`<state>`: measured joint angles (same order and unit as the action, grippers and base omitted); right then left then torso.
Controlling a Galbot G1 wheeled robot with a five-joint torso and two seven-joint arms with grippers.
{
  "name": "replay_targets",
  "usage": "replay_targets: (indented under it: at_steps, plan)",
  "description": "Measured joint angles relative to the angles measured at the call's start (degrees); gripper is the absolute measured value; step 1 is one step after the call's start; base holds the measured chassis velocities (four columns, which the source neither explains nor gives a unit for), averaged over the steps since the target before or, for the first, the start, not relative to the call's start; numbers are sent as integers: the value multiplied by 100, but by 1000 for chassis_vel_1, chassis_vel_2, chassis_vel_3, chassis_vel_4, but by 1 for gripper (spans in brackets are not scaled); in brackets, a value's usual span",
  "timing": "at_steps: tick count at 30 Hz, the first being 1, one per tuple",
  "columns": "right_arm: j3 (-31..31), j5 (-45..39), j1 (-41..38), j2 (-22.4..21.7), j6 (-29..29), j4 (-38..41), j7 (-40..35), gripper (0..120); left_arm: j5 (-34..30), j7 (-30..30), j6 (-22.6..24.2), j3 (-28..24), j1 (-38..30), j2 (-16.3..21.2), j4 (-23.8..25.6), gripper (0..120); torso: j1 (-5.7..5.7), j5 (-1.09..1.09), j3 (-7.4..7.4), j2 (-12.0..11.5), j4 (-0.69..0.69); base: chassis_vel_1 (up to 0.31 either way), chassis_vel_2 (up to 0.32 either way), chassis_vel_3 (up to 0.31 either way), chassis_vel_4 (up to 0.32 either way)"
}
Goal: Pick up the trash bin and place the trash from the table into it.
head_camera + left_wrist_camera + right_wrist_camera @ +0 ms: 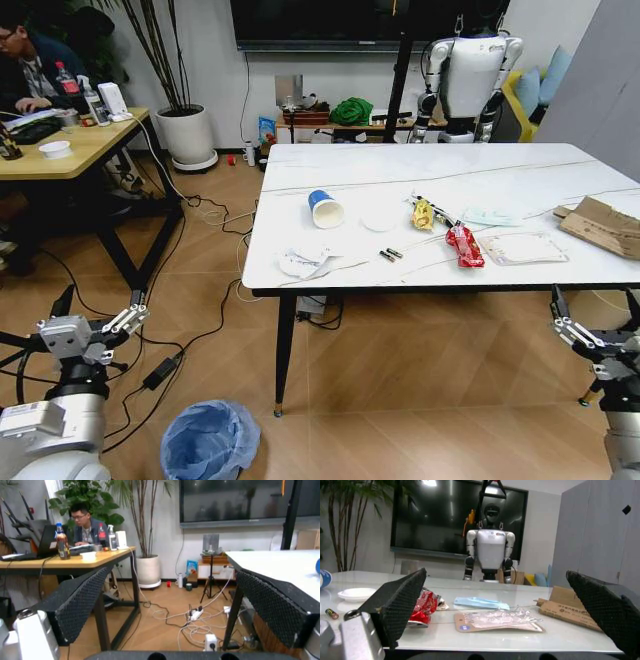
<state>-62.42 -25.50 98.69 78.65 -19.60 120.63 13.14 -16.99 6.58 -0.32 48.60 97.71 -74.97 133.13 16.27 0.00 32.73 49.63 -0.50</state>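
At lower left of the head view, bin (210, 440) sits just beside the wide-open left gripper (128, 318); right gripper (572, 325), also spread, waits far across.

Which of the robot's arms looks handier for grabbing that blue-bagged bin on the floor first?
Probably the left: the trash bin sits on the floor just beside the open left gripper, while the right gripper hangs far across.

wooden floor (400, 400), white wall, dark screen (240, 500), wooden desk (90, 145), potted plant (185, 130).
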Motion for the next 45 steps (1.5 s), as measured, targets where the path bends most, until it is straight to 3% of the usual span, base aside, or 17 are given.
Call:
replay_targets:
  at_steps: [28,45]
  plan:
    - [57,100,-51,76,10,47,-10,100,-82,-20,-359,-130,-40,286,-338,100,-9,0,-13,-23,0,0,0,0,0]
    - [30,87,-54,81,-8,14,-3,100,-85,-26,-368,-129,55,269,-346,100,-204,0,-261,-466,-1,0,0,0,0]
